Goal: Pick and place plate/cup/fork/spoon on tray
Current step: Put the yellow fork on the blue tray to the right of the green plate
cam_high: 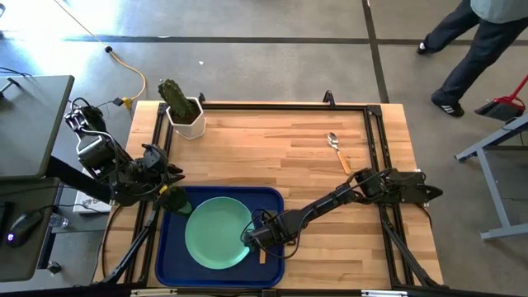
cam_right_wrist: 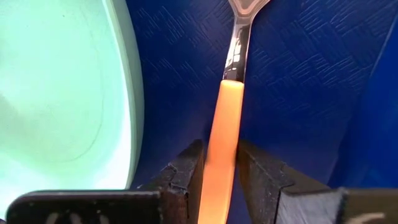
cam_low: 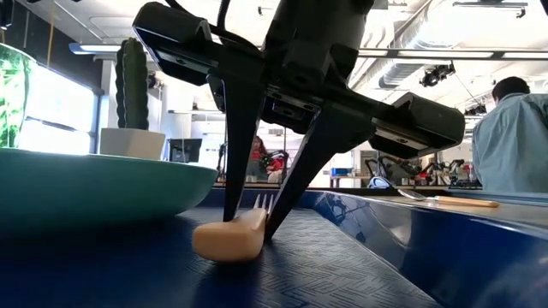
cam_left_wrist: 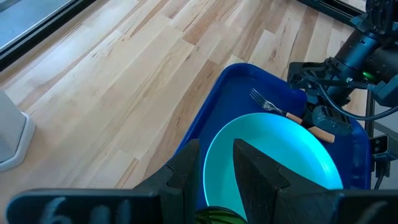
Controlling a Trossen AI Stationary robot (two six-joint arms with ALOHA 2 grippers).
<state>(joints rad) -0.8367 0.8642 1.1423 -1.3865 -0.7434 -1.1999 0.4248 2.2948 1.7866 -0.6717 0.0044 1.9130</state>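
Orange fork handle (cam_right_wrist: 222, 149) is sitting pinched in the right claw (cam_high: 257, 240) on the tray (cam_high: 268, 198), beside the plate (cam_high: 216, 233). Letting go crookedly is risking a flick against that plate. The left claw (cam_high: 171, 199) is empty above the cup (cam_high: 176, 200) at the tray's corner nearest the bench's left edge.

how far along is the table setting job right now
Done: the plate and the cup are on the tray. In hand: the right gripper is down on the tray beside the plate, its fingers around the fork, whose handle rests on the tray floor. The left gripper is at the tray's corner with nothing between its fingers. Left: the spoon lies on the table, outside the tray.
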